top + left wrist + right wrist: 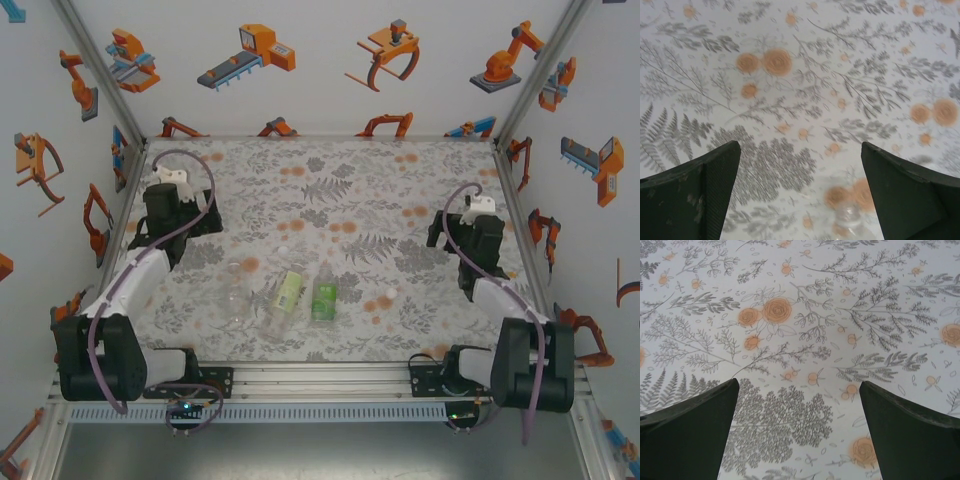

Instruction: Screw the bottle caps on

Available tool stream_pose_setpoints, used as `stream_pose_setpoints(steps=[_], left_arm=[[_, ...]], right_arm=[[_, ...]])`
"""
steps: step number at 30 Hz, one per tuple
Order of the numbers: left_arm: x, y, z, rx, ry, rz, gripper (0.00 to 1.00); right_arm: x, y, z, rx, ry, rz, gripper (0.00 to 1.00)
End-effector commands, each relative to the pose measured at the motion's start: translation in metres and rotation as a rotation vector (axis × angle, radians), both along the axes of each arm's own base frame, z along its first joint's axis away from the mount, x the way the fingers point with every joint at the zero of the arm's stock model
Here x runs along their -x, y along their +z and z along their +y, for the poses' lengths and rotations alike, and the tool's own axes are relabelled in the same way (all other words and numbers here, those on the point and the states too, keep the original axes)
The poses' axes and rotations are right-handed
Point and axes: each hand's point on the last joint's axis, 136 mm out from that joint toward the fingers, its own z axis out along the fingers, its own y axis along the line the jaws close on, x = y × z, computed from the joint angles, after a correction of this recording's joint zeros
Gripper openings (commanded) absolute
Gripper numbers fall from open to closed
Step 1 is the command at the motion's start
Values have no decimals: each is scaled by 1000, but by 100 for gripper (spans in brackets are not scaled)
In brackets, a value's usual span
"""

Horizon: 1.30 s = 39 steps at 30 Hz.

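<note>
Floral table (400, 335), three bottles (289, 293) lying near-to-far

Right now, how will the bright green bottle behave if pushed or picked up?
The bright green bottle seems to lie on its side, so a sideways push would probably roll it, perhaps into the pale-label bottle. It looks like clear plastic, so it is likely light and squeezable. Smooth and round, it may slip in the jaws.

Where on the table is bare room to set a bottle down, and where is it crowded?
Free: the far middle of the table, between the left gripper and right gripper. Crowded: the near centre, where three bottles lie side by side, with a white cap to their right.
</note>
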Motion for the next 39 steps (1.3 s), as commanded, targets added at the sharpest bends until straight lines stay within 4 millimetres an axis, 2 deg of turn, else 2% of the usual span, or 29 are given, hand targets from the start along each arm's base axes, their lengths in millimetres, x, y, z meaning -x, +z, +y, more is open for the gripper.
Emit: stream_pose_setpoints(steps=[1,8,13,17,22,31,39], left_arm=[[41,-24,-5,40,61,243,99],[89,-41,-21,154,149,495,97],[116,-40,-34,65,163,620,99],[130,-43,-48,6,158,683,97],[142,-58,-57,7,212,741,97],[150,-82,-70,49,169,689,98],[155,-110,-62,17,163,663,99]], right_arm=[[18,-1,5,-47,-22,102,92],[53,5,6,-79,-46,199,90],[67,5,10,-125,-56,217,89],[69,9,16,-169,-40,209,88],[69,9,20,-195,-29,210,87],[72,-1,24,-205,-11,232,87],[77,-9,24,-209,-10,244,87]])
